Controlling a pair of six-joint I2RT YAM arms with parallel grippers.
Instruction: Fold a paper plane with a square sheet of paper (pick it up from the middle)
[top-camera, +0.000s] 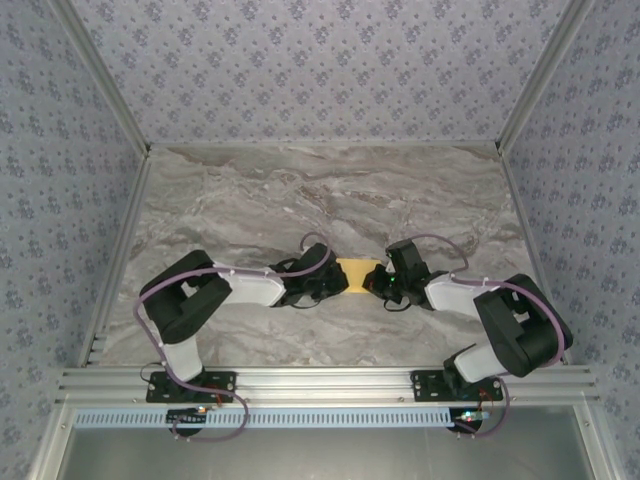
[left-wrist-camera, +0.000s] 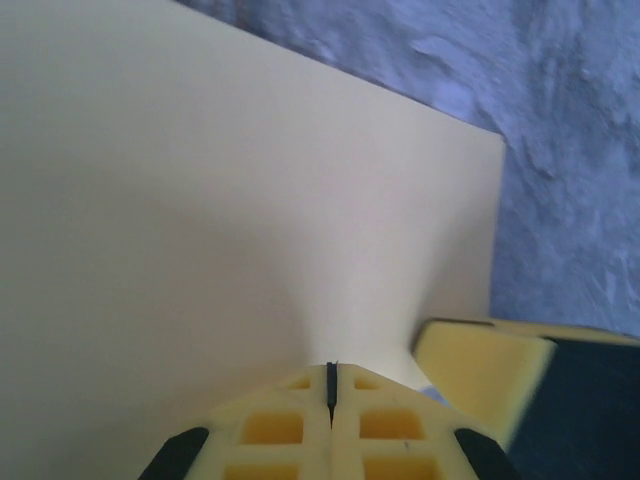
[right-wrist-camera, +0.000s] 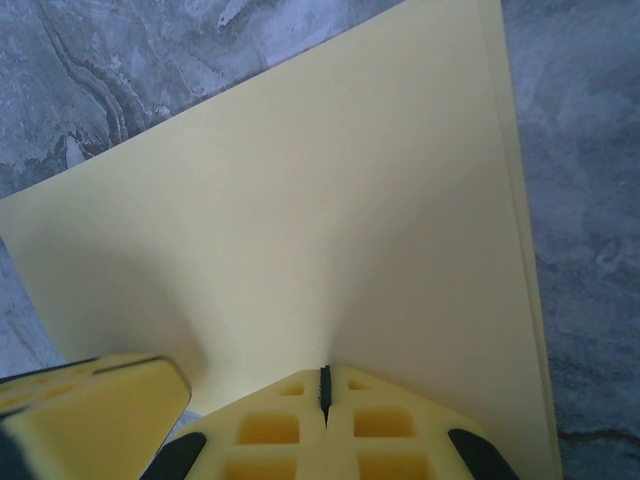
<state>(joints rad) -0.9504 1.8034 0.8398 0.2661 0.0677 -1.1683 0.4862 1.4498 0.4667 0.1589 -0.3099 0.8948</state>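
I have the square sheet of paper (top-camera: 357, 272) near the middle of the table (top-camera: 300, 190), a little toward the near edge, strung between the two arms. The left gripper (left-wrist-camera: 331, 380) is clenched on one side of it, its pads meeting in a thin seam with the paper rising straight out of them. The right gripper (right-wrist-camera: 324, 380) is clamped the same way on the opposite side. Each wrist camera also catches a yellow finger of the other gripper just beside its own, so the two pinch points sit close together. In the right wrist view two paper edges run almost together down the right side, so I judge the sheet is doubled over and I am partway through setting a fold. I cannot tell whether the paper is clear of the marble or brushing it. To do this well I want both wrists moving in step, with only light tension, since a thin sheet held this close will buckle or tear if one arm leads. I would bring those two edges flush before pressing anything, then lay the fold flat on the table and crease it.
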